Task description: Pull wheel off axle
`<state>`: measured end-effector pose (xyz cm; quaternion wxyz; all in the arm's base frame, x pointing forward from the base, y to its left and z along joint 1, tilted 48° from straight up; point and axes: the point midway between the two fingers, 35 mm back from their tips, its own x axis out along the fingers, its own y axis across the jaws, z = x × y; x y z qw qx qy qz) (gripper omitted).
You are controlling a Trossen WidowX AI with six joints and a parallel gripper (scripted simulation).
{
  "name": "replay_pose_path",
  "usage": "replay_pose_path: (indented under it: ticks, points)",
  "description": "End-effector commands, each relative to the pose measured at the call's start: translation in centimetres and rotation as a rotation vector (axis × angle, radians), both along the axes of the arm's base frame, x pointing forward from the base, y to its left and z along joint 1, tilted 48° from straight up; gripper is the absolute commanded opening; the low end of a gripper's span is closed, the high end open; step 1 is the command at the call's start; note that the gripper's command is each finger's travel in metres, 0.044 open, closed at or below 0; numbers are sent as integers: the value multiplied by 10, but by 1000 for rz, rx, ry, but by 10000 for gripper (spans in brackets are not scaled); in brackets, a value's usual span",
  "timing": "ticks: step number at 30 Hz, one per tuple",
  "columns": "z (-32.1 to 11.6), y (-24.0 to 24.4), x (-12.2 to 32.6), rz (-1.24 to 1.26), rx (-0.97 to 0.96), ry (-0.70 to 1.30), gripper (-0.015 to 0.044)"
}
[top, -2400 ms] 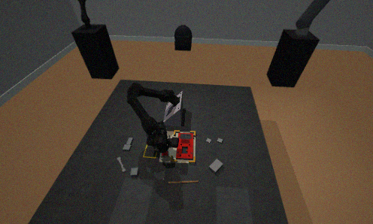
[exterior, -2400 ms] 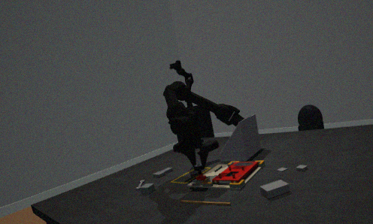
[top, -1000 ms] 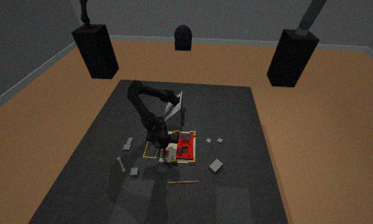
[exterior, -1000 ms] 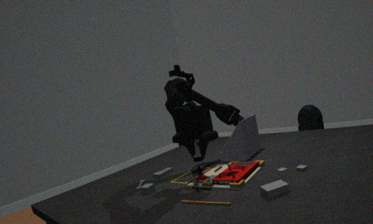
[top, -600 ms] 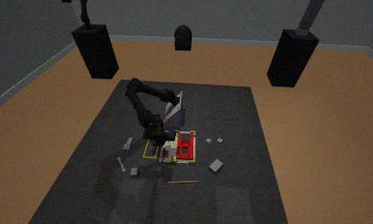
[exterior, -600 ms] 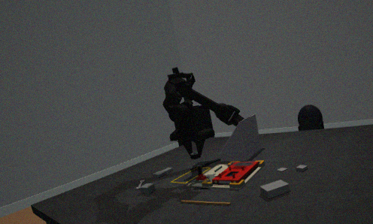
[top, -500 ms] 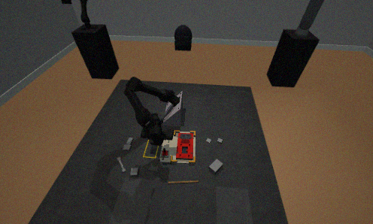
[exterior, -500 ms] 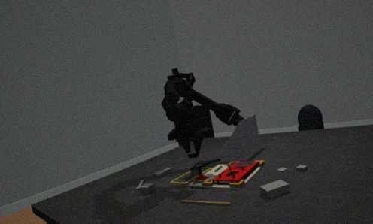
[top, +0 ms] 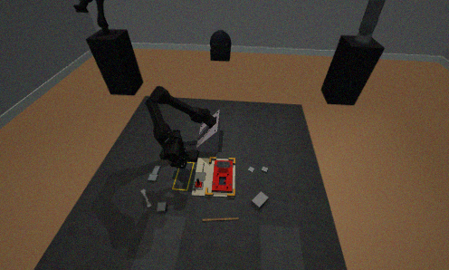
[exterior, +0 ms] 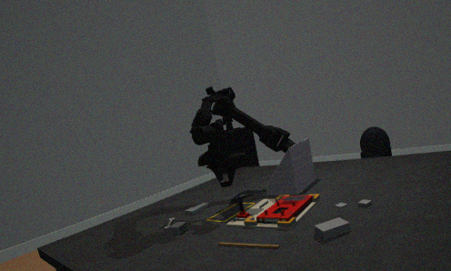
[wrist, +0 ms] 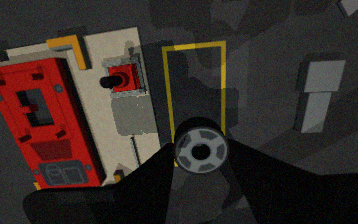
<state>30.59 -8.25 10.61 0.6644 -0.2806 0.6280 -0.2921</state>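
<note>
Your fingers are clamped on the wheel (wrist: pixel 201 150), which hangs above the near edge of the yellow-outlined area (wrist: pixel 195 85), clear of the table (top: pixel 275 136). Left of that outline, the red axle mount (wrist: pixel 124 80) sits bare on the cream board (wrist: pixel 97 60). Your arm (exterior: pixel 231 132) folds over itself, gripper (wrist: pixel 201 165) pointing down.
</note>
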Motion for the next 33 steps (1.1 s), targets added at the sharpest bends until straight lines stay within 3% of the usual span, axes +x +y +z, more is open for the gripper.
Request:
replay_pose_path:
  ticks: [1,33]
  points:
    - [6,-4,-7,5,-4,0,0]
    - [-62,-82,-3,5,-9,-1,0]
